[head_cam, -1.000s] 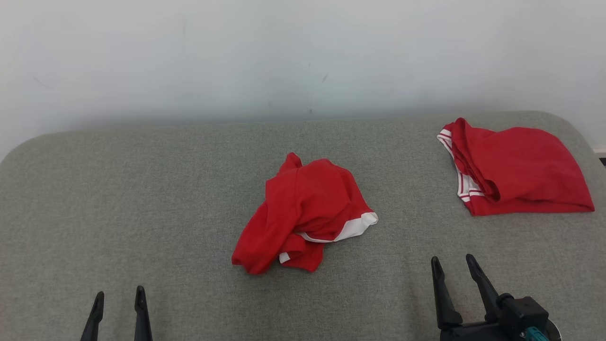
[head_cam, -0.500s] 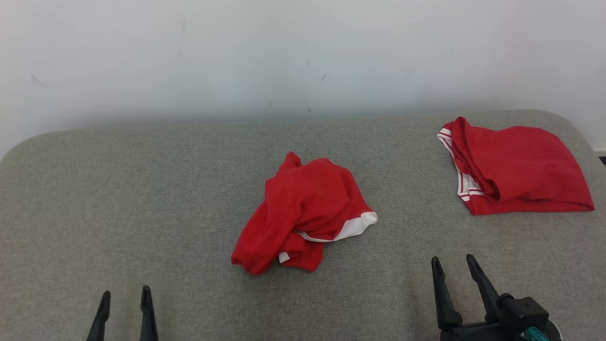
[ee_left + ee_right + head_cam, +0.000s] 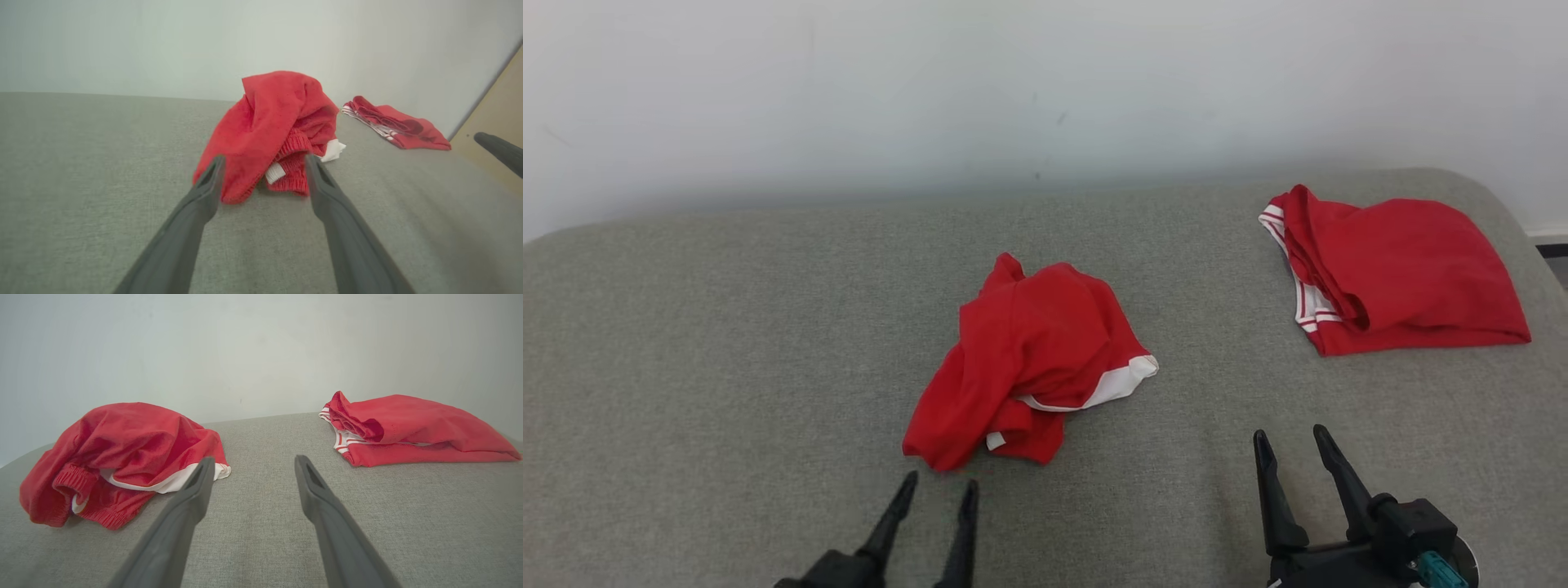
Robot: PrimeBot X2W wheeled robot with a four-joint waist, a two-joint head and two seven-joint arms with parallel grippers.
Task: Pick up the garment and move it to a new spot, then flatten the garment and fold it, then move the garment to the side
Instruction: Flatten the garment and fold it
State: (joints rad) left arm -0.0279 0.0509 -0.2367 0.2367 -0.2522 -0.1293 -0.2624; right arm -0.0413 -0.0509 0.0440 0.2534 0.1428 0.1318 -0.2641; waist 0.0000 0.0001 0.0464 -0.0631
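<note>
Your crumpled red garment with white trim (image 3: pixel 1029 351) lies in the middle of the grey woven fabric surface (image 3: pixel 686 343). Your left gripper (image 3: pixel 939 482) sits just short of the garment's near edge, close but not touching. In the left wrist view its two dark fingers (image 3: pixel 204 192) frame the heap's near hem, spread wide apart and clear of the cloth. That arm comes in low from the bottom edge of the head view, fingers pointing up and slightly right toward the heap. Your right gripper (image 3: pixel 1290 434) hovers well off to the garment's right (also spread, gripping nothing). It is aimed at the gap between the heap and a second red garment with white stripes (image 3: pixel 1405 278), which lies flatter near the far right corner.
</note>
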